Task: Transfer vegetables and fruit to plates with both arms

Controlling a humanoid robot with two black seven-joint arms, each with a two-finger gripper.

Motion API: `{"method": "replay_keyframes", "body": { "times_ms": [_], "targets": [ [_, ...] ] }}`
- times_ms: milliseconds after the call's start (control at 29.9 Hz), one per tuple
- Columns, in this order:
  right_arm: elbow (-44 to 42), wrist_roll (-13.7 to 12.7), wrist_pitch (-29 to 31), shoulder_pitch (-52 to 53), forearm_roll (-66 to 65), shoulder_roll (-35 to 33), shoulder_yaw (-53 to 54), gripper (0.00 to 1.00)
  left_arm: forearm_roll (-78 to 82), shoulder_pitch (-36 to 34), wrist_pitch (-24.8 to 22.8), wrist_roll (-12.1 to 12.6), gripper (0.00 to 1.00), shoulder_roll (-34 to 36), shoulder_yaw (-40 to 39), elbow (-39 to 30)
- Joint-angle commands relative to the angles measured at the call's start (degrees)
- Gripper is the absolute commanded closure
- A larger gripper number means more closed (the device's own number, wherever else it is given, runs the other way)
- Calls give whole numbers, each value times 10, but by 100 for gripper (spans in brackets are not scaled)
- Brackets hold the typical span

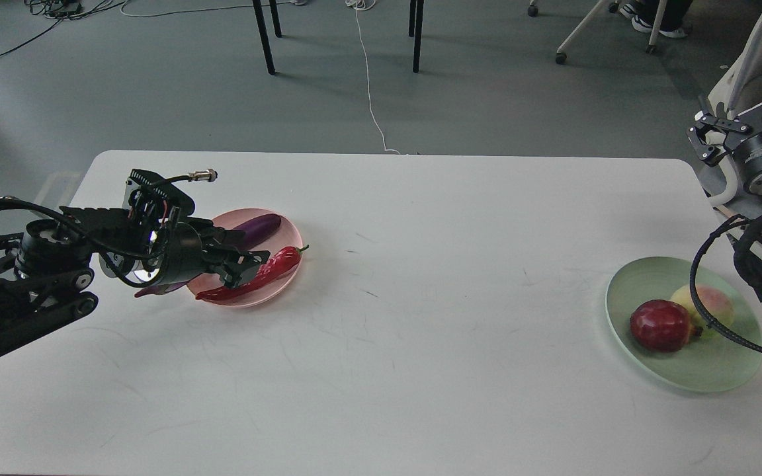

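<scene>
The pale pink plate at the left holds the purple eggplant and the red chili pepper, lying side by side. My left gripper hovers low over this plate with its jaws apart, just above the chili's middle, and hides much of the eggplant. The pale green plate at the right holds the dark red pomegranate and the yellow-green peach, touching. My right gripper is raised off the table's right edge, open and empty.
The white table stretches between the two plates. A looped black cable of the right arm hangs over the green plate's right side. Chair legs and a white cord are on the floor beyond.
</scene>
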Motion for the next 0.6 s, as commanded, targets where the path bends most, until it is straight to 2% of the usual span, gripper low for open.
{"method": "replay_keyframes", "body": {
  "times_ms": [0, 134, 368, 468, 568],
  "targets": [
    [-1, 0, 0, 1, 0, 0, 1, 1, -28, -4, 13, -4, 11, 3, -19, 0],
    [-2, 1, 0, 2, 0, -2, 1, 1, -179, 0, 11, -3, 9, -5, -114, 19],
    [-9, -1, 0, 8, -1, -5, 2, 1, -636, -3, 5, 2, 4, -70, -194, 95],
    [-9, 2, 0, 11, 0, -9, 3, 1, -802, -2, -16, 0, 1, -72, -233, 108],
    [-8, 10, 0, 10, 0, -6, 33, 2, -897, 0, -38, -3, 1, -86, -265, 126]
  ]
}}
